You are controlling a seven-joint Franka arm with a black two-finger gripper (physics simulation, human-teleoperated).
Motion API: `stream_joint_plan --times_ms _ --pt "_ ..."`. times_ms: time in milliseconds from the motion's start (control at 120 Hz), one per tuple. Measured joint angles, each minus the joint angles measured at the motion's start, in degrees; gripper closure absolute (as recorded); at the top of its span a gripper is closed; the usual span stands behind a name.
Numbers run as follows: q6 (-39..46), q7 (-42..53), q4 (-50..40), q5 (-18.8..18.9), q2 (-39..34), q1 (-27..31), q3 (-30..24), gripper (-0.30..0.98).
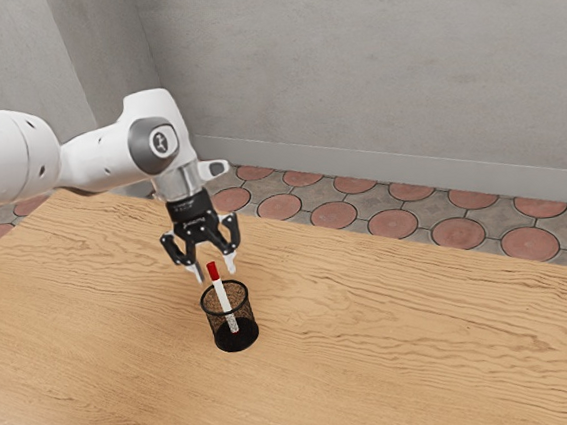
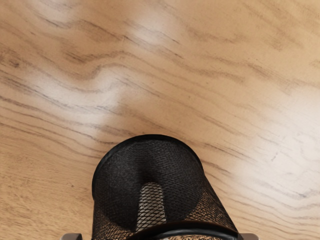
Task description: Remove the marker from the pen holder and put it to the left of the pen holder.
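My gripper (image 1: 216,268) stands open above the pen holder (image 1: 237,334), its two light fingertips apart on either side of the marker's red cap, as the exterior view shows. The white marker (image 1: 222,297) leans inside the black mesh holder, its capped end sticking out above the rim and its lower end near the base. At the wrist view's lower edge, the tips of my gripper (image 2: 160,237) stand wide apart, with the pen holder (image 2: 172,155) between and beyond them. Part of the marker (image 2: 151,202) shows through the mesh; its cap is mostly hidden there.
The holder stands on a wooden table (image 1: 397,352), with bare wood on both sides of it. Beyond the table's far edge are a tiled floor (image 1: 393,224) and a grey wall (image 1: 370,64).
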Motion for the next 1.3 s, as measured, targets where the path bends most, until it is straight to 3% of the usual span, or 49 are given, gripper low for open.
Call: stream_joint_plan --times_ms 300,1300 --pt "0.4 -0.2 -3.24 0.0 -2.98 -0.45 0.34 0.43" --pt "2.73 -1.15 -4.15 -0.63 -2.56 -1.11 0.29 0.67"
